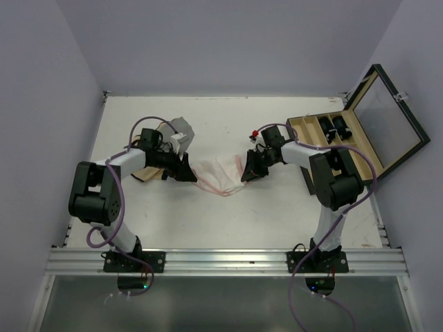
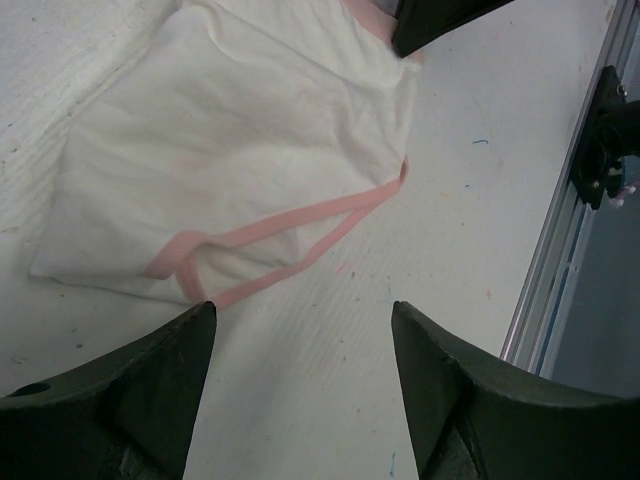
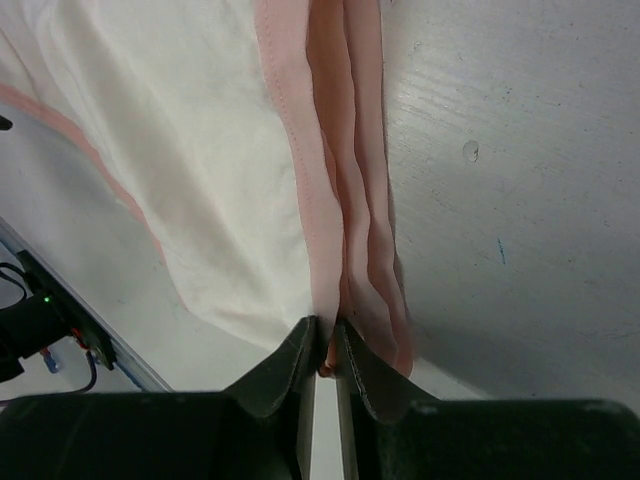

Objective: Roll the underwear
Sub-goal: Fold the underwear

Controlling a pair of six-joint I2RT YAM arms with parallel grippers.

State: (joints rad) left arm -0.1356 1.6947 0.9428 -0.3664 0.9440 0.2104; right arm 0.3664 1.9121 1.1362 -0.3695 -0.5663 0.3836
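- The tabletop [image 1: 277,221] is white, walled on three sides, with an aluminium rail [image 1: 228,259] along its near edge.
- At the far right corner stands an open case [image 1: 302,125], its glazed lid [image 1: 382,114] tipped back. Black objects [image 1: 333,127] sit in its far compartments.
- The right arm's forearm crosses in front of the case's near compartments and hides part of them.
- Towards the left edge, a grey cloth [image 1: 182,130] lies behind the left arm. A tan cloth [image 1: 142,174] shows partly from under the same arm.
- Both cloths lie apart from the underwear [image 1: 220,174], with the left arm between them and it.
- The underwear lies about mid-tabletop, flat and somewhat rumpled, between the two claws.
- Its long axis runs left to right, roughly parallel to the near edge.
- The bunched pink band [image 3: 345,180] forms its right end. A pink-trimmed leg opening [image 2: 290,235] faces the near-left side.
- The right gripper [image 3: 325,330] has its fingers drawn almost together, pinching the folded pink band at the garment's right end.
- The left gripper [image 2: 300,312] stands wide apart and holds nothing, low over the tabletop at the garment's left end.
- One of its fingertips [image 2: 198,318] is just at the pink trim; whether it touches, I cannot tell.
- In the left wrist view, a dark finger of the right gripper [image 2: 440,20] shows at the garment's far end.
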